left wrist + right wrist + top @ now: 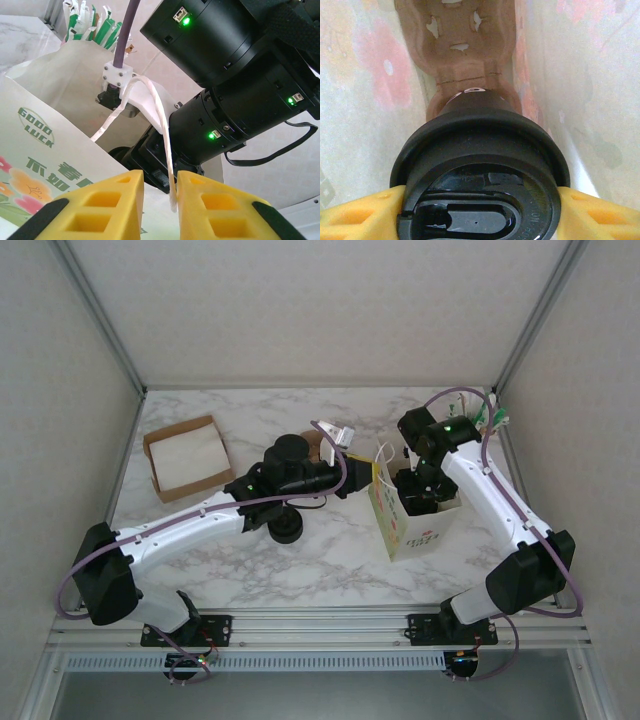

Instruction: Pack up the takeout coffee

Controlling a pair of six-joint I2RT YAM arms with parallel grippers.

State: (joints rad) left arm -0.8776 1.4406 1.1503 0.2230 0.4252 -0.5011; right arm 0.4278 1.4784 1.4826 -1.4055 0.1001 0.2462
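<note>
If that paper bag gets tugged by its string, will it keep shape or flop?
Likely flops: print shows through the bag walls, so thin paper. The handle, between the left gripper's fingers, looks limp. Probably light and tippy, though the right gripper holds the cup inside it.

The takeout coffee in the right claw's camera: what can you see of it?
The takeout coffee is a small black paper cup with pale lettering on its side, capped by a glossy black plastic lid. Seen from above, it is upright inside the flower-printed paper bag, with a brown pulp carrier below it. The right claw grips it, one yellow finger on each side of the lid's rim.
</note>
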